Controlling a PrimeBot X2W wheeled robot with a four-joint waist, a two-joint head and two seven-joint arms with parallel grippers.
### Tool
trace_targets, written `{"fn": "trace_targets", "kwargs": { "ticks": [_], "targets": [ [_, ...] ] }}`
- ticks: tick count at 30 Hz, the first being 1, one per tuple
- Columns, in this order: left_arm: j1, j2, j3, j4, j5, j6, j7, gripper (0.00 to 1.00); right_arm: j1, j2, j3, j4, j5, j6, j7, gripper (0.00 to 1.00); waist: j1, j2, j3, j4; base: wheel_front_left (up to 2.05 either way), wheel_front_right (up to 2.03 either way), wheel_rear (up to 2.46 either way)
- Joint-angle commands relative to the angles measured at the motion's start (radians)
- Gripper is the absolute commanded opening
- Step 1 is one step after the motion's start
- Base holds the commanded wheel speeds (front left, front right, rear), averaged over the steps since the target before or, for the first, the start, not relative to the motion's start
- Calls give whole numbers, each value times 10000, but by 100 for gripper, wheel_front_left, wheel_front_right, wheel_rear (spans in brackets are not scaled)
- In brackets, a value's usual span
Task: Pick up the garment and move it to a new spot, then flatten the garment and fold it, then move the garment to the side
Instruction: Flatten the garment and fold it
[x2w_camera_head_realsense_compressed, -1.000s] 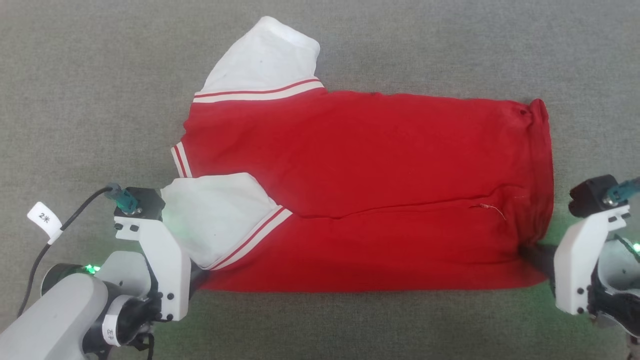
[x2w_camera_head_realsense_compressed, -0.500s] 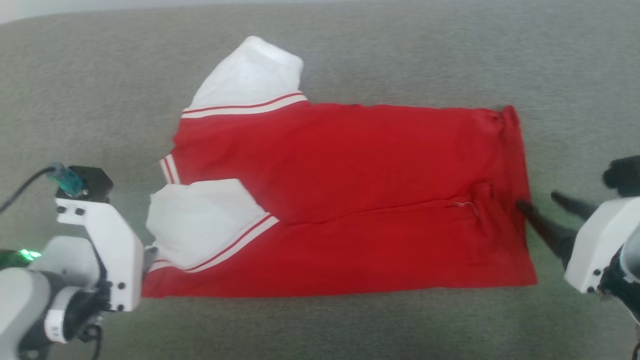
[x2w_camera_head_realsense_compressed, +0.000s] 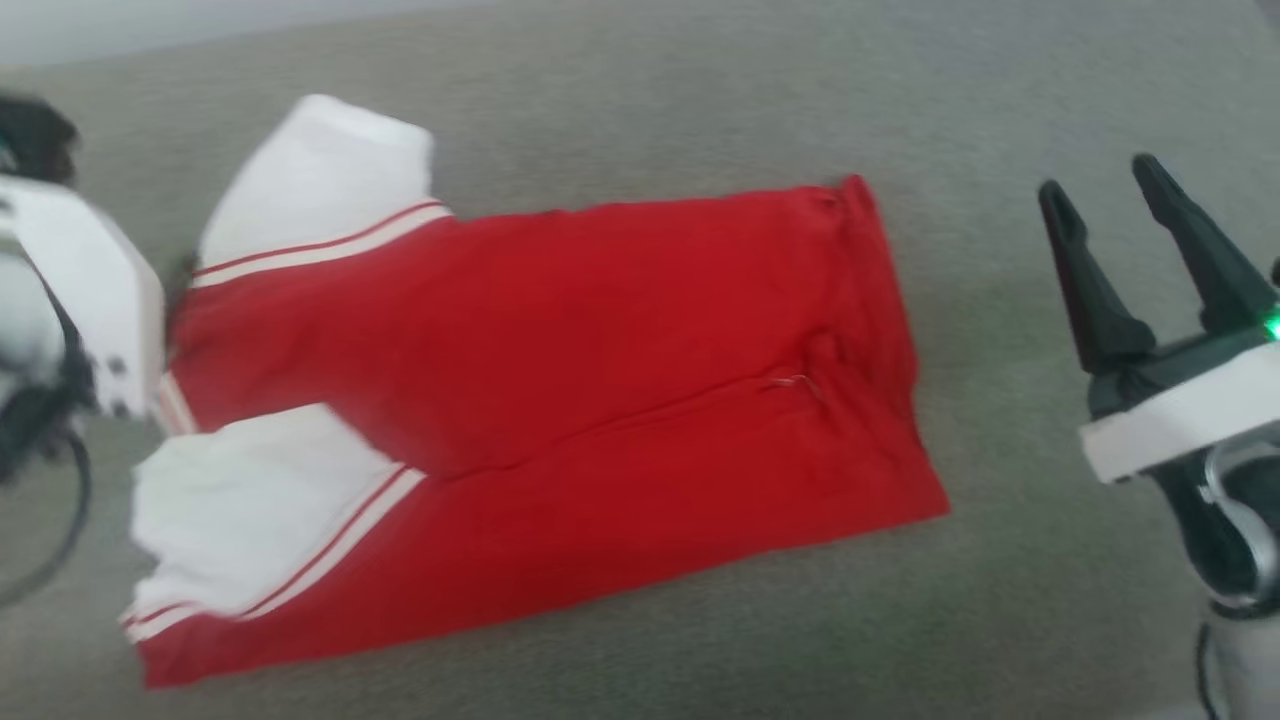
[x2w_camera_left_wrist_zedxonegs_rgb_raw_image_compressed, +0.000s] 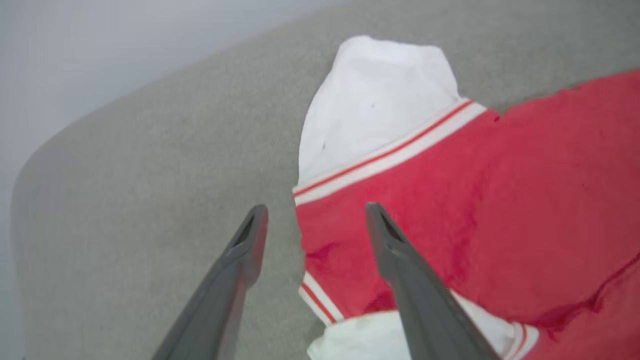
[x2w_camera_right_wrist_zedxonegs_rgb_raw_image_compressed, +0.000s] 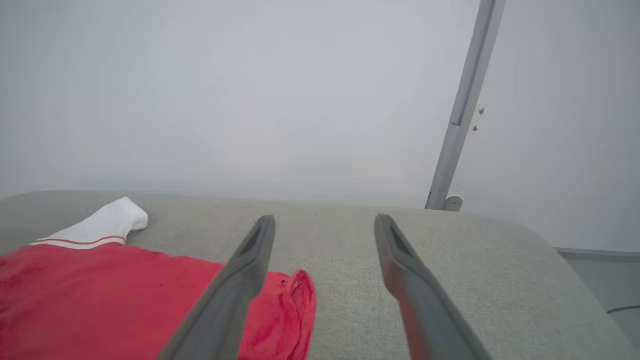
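**Garment** (x2w_camera_head_realsense_compressed: 560, 400): red shirt with white sleeves, flat on the grey bench (x2w_camera_head_realsense_compressed: 1000, 620), one long side folded in. Its long axis runs across the robot, sleeves to the left.

**Left pincer** (x2w_camera_left_wrist_zedxonegs_rgb_raw_image_compressed: 316, 210): released, empty. It sits at the garment's collar-end edge, one finger over red cloth, and is the nearer arm.

**Right pincer** (x2w_camera_head_realsense_compressed: 1098, 180): released, empty, well apart beyond the garment's hem.

**Views:** the right wrist view adds a wall and pole (x2w_camera_right_wrist_zedxonegs_rgb_raw_image_compressed: 465, 100) behind the garment. The head view gives the fold line.
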Motion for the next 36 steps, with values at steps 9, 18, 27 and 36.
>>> {"fn": "trace_targets", "kwargs": {
  "ticks": [9, 18, 27, 36],
  "targets": [
    [-2639, -542, -225, 3196, 652, -1597, -345, 100, -787, 347, 799, 989, 195, -8, -1376, 100, 0, 0, 1092, -1531, 0, 0, 0],
    [-4392, -1201, -517, 5542, 654, -2111, 430, 100, -1293, 312, 1337, 1535, 580, -8, -1879, 100, 0, 0, 1795, -1906, 0, 0, 0],
    [-4796, -1973, -1026, 6832, 619, -2076, 1239, 0, -1680, 110, 1712, 1912, 1019, -8, -1644, 100, 0, 0, 2123, -1723, 0, 0, 0],
    [-5433, -2637, -1303, 6950, 862, -2323, 862, 0, -2670, -241, 2420, 2561, 1510, -8, -391, 100, 0, 0, 2235, -1091, 0, 0, 0]
  ]
}}
